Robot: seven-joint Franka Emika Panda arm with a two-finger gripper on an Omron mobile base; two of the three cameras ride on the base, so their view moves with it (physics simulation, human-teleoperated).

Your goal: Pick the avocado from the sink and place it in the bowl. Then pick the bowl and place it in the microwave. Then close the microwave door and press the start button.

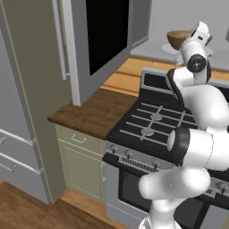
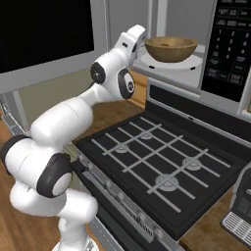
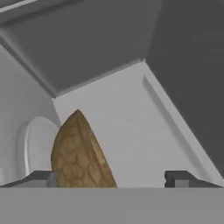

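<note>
**Bowl's sitting in the microwave**

The bowl sits on the white turntable plate inside the microwave. The gripper is right at the bowl's rim, fingers spread wide, not clamping it. The microwave door hangs open beside the bowl.

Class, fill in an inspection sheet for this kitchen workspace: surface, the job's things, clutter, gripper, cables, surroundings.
Surface: wooden counter beside a black gas stove.
Job's things: bowl sits on the white turntable plate inside the microwave; microwave door stands open.
Clutter: nothing seen.
Gripper: gripper open, beside the bowl, holding nothing.
Cables: nothing seen.
Surroundings: green-grey cabinets below the counter.
</note>
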